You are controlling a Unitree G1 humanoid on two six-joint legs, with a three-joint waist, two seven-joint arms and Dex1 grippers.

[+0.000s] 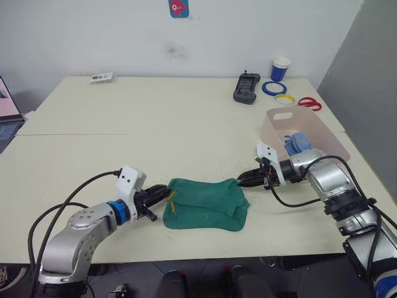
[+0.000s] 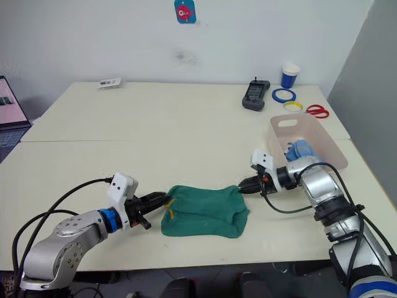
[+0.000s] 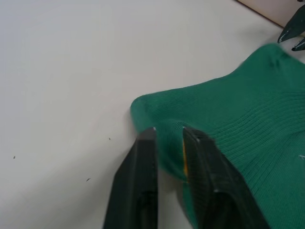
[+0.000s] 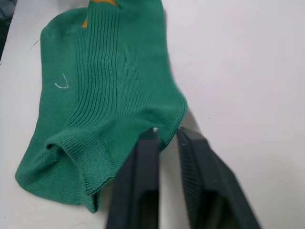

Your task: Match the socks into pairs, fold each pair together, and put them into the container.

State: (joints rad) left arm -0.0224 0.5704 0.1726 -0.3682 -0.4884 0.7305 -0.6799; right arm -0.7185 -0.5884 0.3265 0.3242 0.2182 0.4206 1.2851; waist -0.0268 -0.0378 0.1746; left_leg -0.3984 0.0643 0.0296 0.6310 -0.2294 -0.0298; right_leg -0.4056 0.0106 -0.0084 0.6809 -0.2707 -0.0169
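I have the green pair (image 1: 206, 203) lying flat on the worktop (image 1: 155, 124) between my two arms, its long axis running straight from one claw to the other; that axis is what the fold turns on, since either end can be carried over toward the other. My left claw (image 1: 162, 200) is opening at the end with the yellow trim (image 1: 170, 202); in the left wrist view the two black fingers (image 3: 143, 162) are pressed onto a ridge of green knit with a sliver of yellow between them. My right claw (image 1: 243, 180) is opening at the opposite end; the right wrist view shows its fingers (image 4: 148, 157) at the edge of the fabric near the ribbed cuff. Both arms are at the sock, neither nearer than the other.

The knit is soft and finely ribbed lengthwise, two layers stacked, the cuff edges thicker and slightly curled; I judge it will drape and sag rather than hold shape when lifted.

The tub (image 1: 322, 133) stands just beyond my right arm, pale pink smooth plastic with rounded corners and a handle slot; a light blue bundle (image 1: 296, 144) already sits inside it. So I reckon the right arm is the better one for the drop-off once the fold is made.
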